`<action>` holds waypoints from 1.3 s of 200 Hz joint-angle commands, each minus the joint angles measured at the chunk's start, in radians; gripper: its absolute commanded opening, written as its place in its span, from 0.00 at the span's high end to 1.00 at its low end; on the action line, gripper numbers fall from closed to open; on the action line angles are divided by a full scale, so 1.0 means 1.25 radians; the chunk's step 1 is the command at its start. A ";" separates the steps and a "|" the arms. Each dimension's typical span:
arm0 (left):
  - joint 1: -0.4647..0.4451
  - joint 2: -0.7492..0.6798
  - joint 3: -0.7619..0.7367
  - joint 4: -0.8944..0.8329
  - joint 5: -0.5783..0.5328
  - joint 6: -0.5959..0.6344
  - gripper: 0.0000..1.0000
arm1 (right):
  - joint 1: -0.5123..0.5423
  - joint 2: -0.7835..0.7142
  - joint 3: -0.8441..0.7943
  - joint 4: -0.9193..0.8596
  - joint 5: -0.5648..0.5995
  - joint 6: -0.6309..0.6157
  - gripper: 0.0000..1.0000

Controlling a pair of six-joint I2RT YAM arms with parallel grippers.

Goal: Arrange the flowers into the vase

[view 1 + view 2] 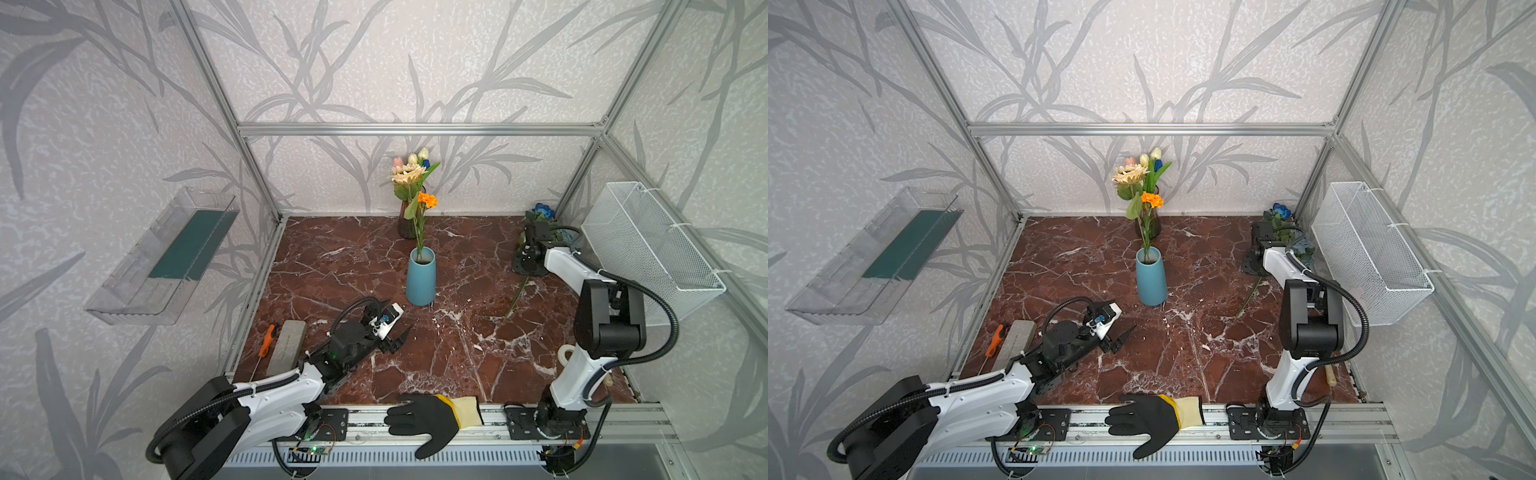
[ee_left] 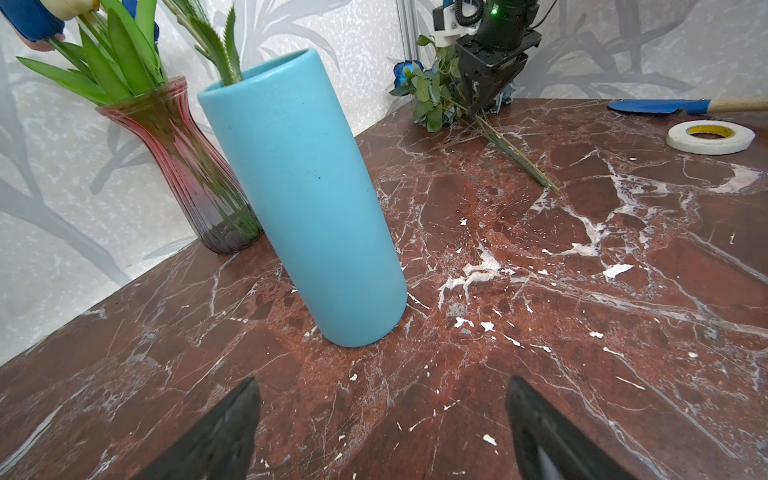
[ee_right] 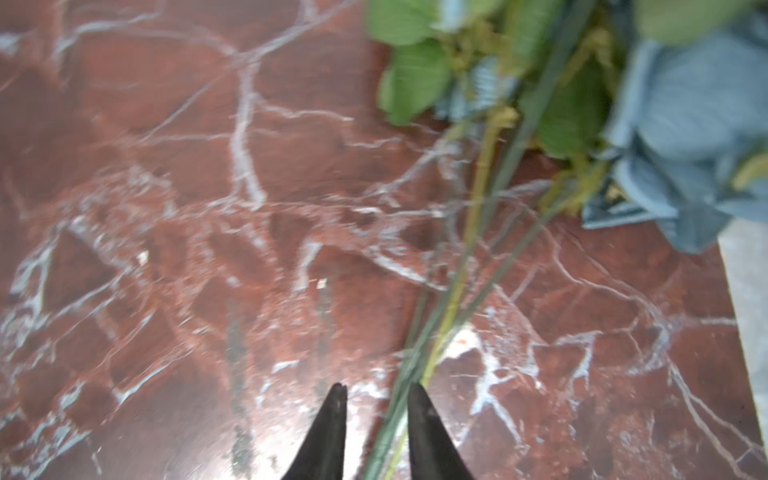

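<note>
Straddling the flower stems point(image 3: 459, 286), right end effector point(image 3: 377, 388) narrowly parted, not pinching: centre them, squeeze firmly; left end effector point(image 2: 382, 379) spread, empty.

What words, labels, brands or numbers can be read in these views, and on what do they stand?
None can be read.
The blue vase, the glass vase and the work glove bear no print.
Any marking inside the tape roll is too small to read.

marigold point(image 1: 427, 200) upright in blue vase point(image 1: 420, 278)
</note>
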 commanded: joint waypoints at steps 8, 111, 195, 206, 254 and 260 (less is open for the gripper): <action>-0.006 0.003 0.023 0.003 -0.004 0.020 0.08 | -0.055 0.002 0.000 -0.015 -0.110 0.049 0.71; -0.010 0.011 0.025 0.004 -0.008 0.024 0.08 | -0.066 0.123 0.037 -0.040 -0.135 0.049 0.82; -0.012 0.016 0.029 0.004 -0.007 0.025 0.08 | -0.051 0.039 0.037 -0.073 -0.126 0.018 1.00; -0.012 0.017 0.029 0.004 -0.008 0.025 0.08 | -0.039 0.032 0.045 -0.089 -0.121 0.007 0.98; -0.016 0.014 0.027 0.003 -0.008 0.027 0.08 | -0.004 0.011 0.066 -0.148 -0.086 -0.028 0.93; -0.015 0.015 0.027 0.004 -0.009 0.027 0.08 | -0.002 0.009 0.066 -0.150 -0.084 -0.033 0.92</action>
